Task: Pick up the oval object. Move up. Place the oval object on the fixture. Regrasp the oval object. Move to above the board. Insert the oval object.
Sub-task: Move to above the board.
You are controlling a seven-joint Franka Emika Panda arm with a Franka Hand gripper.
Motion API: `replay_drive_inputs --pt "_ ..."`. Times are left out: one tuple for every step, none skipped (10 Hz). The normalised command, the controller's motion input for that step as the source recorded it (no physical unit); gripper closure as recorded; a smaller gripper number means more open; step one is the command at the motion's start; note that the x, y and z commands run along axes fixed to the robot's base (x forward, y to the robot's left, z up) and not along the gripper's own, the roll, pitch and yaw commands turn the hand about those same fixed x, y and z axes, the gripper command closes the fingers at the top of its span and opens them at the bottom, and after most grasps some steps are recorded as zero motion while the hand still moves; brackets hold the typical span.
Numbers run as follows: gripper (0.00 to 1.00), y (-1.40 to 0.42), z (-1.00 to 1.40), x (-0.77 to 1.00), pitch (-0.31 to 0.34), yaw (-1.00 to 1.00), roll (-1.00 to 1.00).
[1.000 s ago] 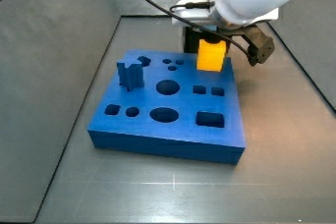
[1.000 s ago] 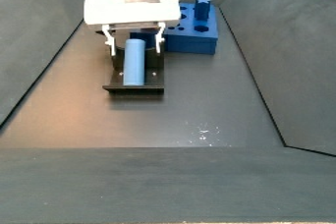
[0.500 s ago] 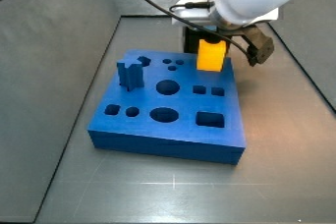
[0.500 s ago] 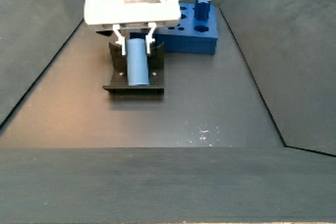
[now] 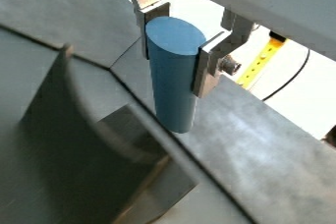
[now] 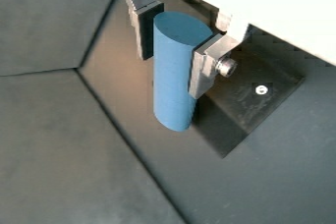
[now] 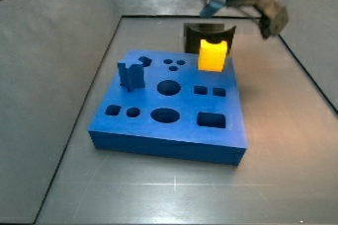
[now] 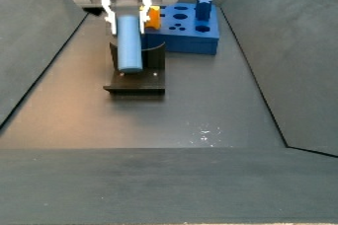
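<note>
My gripper (image 8: 128,20) is shut on the oval object (image 8: 129,43), a pale grey-blue peg, and holds it lifted above the fixture (image 8: 136,83). In both wrist views the peg (image 5: 174,71) (image 6: 175,66) sits between the two silver fingers (image 5: 210,61) (image 6: 205,69), which press its sides near one end. In a side view the fixture's dark notched block (image 7: 208,34) stands bare behind the board (image 7: 172,106) and the yellow block on it, with the gripper (image 7: 266,16) high above them at the frame's top; the peg shows there.
A dark blue notched upright block (image 7: 129,72) stands at the middle of the blue board's left side. Grey walls slope up around the dark floor (image 8: 199,120). The fixture's dark base plate (image 6: 252,110) lies under the peg.
My gripper has risen with the oval object in it, lifting the peg off the fixture's notch. The fixture and board have not moved.
</note>
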Motion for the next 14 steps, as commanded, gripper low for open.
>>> replay_drive_inputs --pt "1.00 0.13 1.00 0.02 -0.038 -0.06 -0.07" --pt "1.00 0.13 1.00 0.02 -0.012 -0.07 -0.06" --pt "1.00 0.12 1.00 0.01 0.024 -0.06 -0.06" --pt "1.00 0.12 1.00 0.01 0.042 -0.06 -0.05" --pt "1.00 0.11 1.00 0.00 0.073 -0.04 -0.05" --pt "1.00 0.10 1.00 0.00 0.088 -0.03 -0.06" --pt "1.00 0.09 1.00 -0.01 0.100 0.00 -0.06" --pt "1.00 0.08 1.00 -0.01 0.106 0.01 -0.06" --pt "1.00 0.07 1.00 -0.01 0.106 0.03 -0.06" --pt "1.00 0.06 1.00 -0.01 0.111 0.04 -0.06" --pt "1.00 0.03 0.83 0.00 0.112 0.06 -0.06" --pt "1.00 0.02 0.66 0.01 0.122 0.07 -0.06" --pt "1.00 0.01 0.48 0.02 0.124 0.07 -0.05" --pt "1.00 0.00 0.31 0.02 0.127 0.08 -0.05"
